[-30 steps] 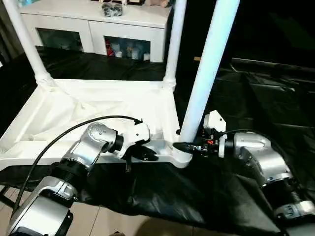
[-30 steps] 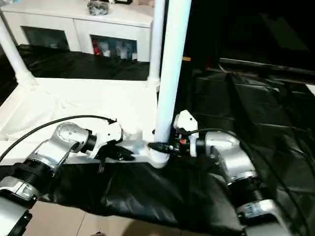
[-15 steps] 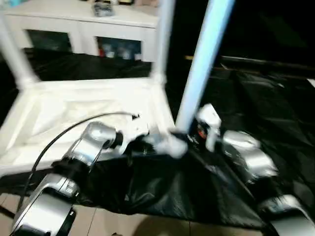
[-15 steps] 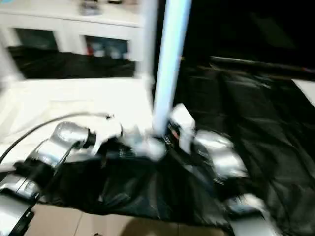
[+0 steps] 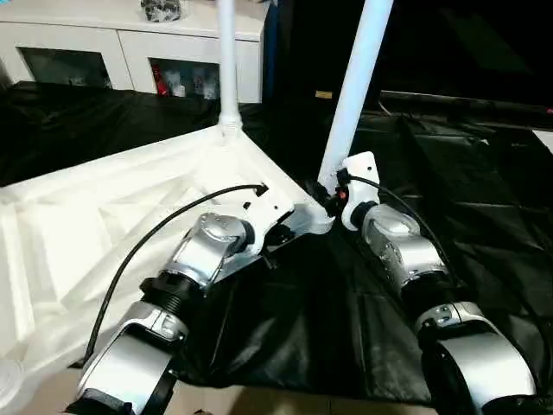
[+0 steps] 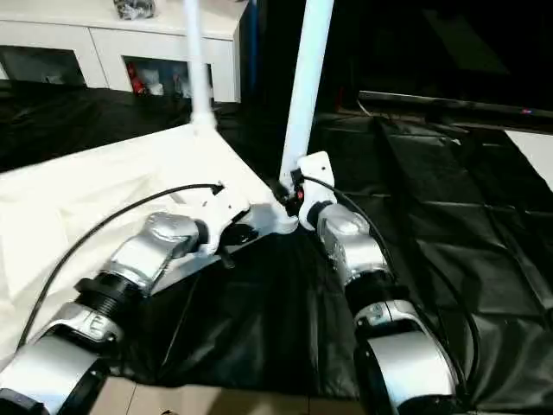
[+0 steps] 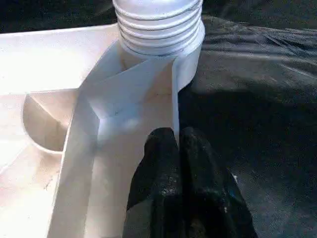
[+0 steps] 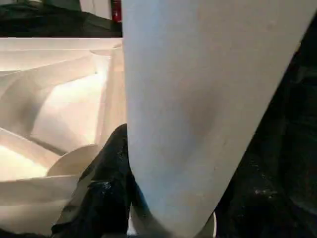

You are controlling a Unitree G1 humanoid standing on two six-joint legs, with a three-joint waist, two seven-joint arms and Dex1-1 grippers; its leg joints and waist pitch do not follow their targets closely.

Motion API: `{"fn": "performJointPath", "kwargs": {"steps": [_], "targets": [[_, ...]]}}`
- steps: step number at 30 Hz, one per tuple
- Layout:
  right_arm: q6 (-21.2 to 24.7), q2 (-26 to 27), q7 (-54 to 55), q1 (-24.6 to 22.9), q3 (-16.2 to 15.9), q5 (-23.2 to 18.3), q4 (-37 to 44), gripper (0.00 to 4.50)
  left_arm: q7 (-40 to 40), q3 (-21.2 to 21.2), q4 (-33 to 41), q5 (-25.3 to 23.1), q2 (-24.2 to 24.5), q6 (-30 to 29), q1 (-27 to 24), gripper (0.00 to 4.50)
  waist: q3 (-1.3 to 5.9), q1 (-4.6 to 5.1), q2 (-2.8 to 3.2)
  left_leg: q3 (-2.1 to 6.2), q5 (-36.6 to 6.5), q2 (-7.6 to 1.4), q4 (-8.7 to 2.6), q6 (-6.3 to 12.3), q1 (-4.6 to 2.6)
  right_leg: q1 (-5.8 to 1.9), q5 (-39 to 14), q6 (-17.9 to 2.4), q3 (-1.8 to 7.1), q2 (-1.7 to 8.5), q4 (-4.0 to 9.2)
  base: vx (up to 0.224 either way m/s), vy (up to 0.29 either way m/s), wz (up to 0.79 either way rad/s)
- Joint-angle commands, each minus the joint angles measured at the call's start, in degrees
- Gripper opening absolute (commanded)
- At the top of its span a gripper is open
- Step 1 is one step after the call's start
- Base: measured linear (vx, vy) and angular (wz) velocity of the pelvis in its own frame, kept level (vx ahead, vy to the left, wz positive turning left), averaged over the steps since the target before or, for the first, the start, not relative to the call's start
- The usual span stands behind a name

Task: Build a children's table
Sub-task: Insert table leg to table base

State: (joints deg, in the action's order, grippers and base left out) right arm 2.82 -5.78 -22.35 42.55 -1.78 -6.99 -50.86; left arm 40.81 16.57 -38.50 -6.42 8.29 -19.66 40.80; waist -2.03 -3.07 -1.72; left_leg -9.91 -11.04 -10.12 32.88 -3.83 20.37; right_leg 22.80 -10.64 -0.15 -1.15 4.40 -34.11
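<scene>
Table top: the white ribbed table top lies upside down on the black sheet, one corner pointing toward me.
Legs I can see: 2 stand upright in corner sockets, the near leg at the corner between my arms and a far leg at the corner beyond it.
Near socket: in my left wrist view the leg's threaded base sits in the round corner socket, with several thread rings above the rim.
Left gripper: my 2 black fingers are closed on the top's thin rim wall just short of the socket.
Right gripper: half spread around the foot of the near leg; I see one finger against the leg's side, the other is hidden behind it.
Step in hand: I judge I am seating this near leg, right hand on the leg, left hand steadying the corner.
Next move: probably turning the leg further down, since threads show, while my left keeps the top from swinging on the slippery sheet.
Background: a white glass-door cabinet stands behind.
</scene>
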Motion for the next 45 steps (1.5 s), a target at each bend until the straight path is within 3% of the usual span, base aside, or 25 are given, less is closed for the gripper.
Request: {"fn": "performJointPath", "kwargs": {"steps": [1, 4, 8, 10, 13, 14, 23, 25, 28, 29, 30, 33, 38, 45], "targets": [[3.73, 1.9, -0.86, -3.57, -2.52, 2.09, -7.39, 1.87, -0.18, 0.6, 2.27, 0.22, -1.1, 0.55, 1.98, 0.0, 2.57, -0.2, 0.45, 0.65, -14.59, -2.45, -4.48, 0.88, 0.06, -2.04, -10.78, -12.26, 1.57, 3.23, 4.1, 0.0, 0.0, 0.0], [2.47, 2.41, -1.14, -2.54, -2.8, 3.15, -9.55, 1.87, -0.71, 0.36, 2.73, -0.49, -0.38, -0.23, 2.03, 0.0, 2.39, -0.05, 0.58, 0.7, -16.12, -2.46, -4.67, 0.55, 0.1, -2.02, -13.14, -12.19, 1.5, 3.3, 4.3, 0.0, 0.0, 0.0], [1.89, 2.56, -2.07, -2.24, -1.92, 2.61, -9.71, 1.87, -0.85, 0.19, 2.23, -0.74, 0.17, 0.2, 2.13, 0.0, 2.23, 0.04, 0.82, 0.85, -19.71, -2.51, -4.88, -0.35, -0.3, -1.58, -18.91, -10.6, 1.59, 3.37, 4.92, 0.0, 0.0, 0.0], [1.77, 2.57, -2.56, -2.16, -1.66, 2.28, -9.66, 2.43, -0.76, 0.23, 2.28, -0.73, 0.22, 0.23, 2.1, 0.0, 2.22, 0.08, 0.68, 0.83, -20.05, -2.48, -4.88, -0.35, -0.3, -1.53, -19.38, -10.34, 1.6, 3.31, 5.0, 0.0, 0.0, 0.0], [0.19, 2.61, -4.05, -1.63, -1.04, 1.79, -9.76, 2.61, -0.48, 0.42, 2.33, -0.72, 0.43, 0.67, 2.02, 0.0, 2.41, 0.0, 0.78, 0.73, -18.72, -2.51, -4.78, 0.04, -0.3, -1.55, -17.04, -11.23, 1.67, 3.32, 4.85, 0.0, 0.0, 0.0], [-1.14, 2.55, -6.15, -1.63, -1.23, 1.69, -9.28, 2.83, -0.33, 0.47, 2.36, -0.69, 0.55, 1.06, 1.93, 0.0, 2.52, -0.14, 0.64, 0.73, -16.67, -2.56, -4.78, 0.31, 0.03, -1.98, -13.63, -11.96, 1.59, 3.32, 4.42, 0.0, 0.0, 0.0], [-2.79, 0.62, -14.33, -2.5, -0.77, -0.28, -4.49, 3.61, 2.22, 0.5, 2.41, -0.45, 2.88, 3.92, 1.23, 0.0, 2.44, -0.27, 0.91, 0.45, -13.15, -2.59, -4.45, 2.31, 0.12, -2.31, -10.21, -13.96, 1.44, 3.41, 4.14, 0.0, 0.0, 0.0], [-3.32, -0.25, -16.4, -2.97, -1.16, -0.19, -3.35, 3.61, 3.62, 0.63, 2.82, -0.13, 3.46, 4.38, 0.92, 0.0, 2.52, -0.37, 1.13, 0.39, -12.64, -2.68, -4.34, 2.49, 0.01, -2.29, -9.26, -14.35, 1.4, 3.47, 4.09, 0.0, 0.0, 0.0], [-3.9, -2.91, -22.87, -4.63, -2.39, -0.4, 0.15, 3.61, 8.19, 1.6, 3.86, 0.46, 5.37, 6.16, 0.01, 0.0, 2.78, -0.51, 1.2, 0.25, -10.67, -2.8, -4.04, 3.25, -0.02, -2.51, -4.83, -15.32, 1.19, 3.4, 3.6, 0.0, 0.0, 0.0], [-4.17, -3.59, -24.37, -5.12, -2.79, -0.27, 0.96, 3.61, 9.0, 1.85, 3.96, 0.45, 5.77, 6.49, -0.15, 0.0, 2.93, -0.73, 1.54, 0.04, -8.06, -2.95, -3.69, 4.02, -0.16, -2.5, 0.02, -16.7, 0.96, 3.39, 3.15, 0.0, 0.0, 0.0], [-4.09, -4.66, -26.78, -5.96, -3.61, -0.14, 2.21, 3.61, 10.46, 2.14, 4.07, 0.63, 6.36, 6.84, -0.39, 0.0, 2.98, -0.75, 1.42, -0.1, -6.64, -2.94, -3.49, 4.58, 0.0, -2.73, 2.6, -17.51, 0.79, 3.37, 2.78, 0.0, 0.0, 0.0], [-3.64, -6.52, -30.62, -7.43, -4.81, 0.24, 3.96, 3.61, 14.01, 2.79, 4.43, 1.21, 7.64, 8.04, -0.9, 0.0, 2.94, -0.95, 1.44, -0.06, -5.72, -2.94, -3.4, 5.2, 0.14, -2.97, 3.28, -17.93, 0.64, 3.48, 2.57, 0.0, 0.0, 0.0], [-2.48, -8.82, -36.6, -9.75, -6.72, 0.74, 7.17, 3.61, 21.64, 3.87, 6.19, 3.0, 9.76, 9.56, -2.11, 0.0, 2.79, -1.17, 1.46, -0.1, -6.88, -3.15, -3.49, 4.68, 0.05, -3.0, 1.44, -17.89, 0.52, 3.37, 2.58, 0.0, 0.0, 0.0], [-2.56, -11.8, -42.85, -12.03, -10.21, 1.95, 11.43, 3.61, 30.38, 5.62, 8.32, 4.7, 12.44, 11.28, -3.34, 0.0, 2.79, -2.59, 1.57, -0.46, -7.85, -3.45, -3.4, 3.66, -0.47, -2.49, -0.9, -17.51, 0.63, 3.45, 2.66, 0.0, 0.0, 0.0]]}}
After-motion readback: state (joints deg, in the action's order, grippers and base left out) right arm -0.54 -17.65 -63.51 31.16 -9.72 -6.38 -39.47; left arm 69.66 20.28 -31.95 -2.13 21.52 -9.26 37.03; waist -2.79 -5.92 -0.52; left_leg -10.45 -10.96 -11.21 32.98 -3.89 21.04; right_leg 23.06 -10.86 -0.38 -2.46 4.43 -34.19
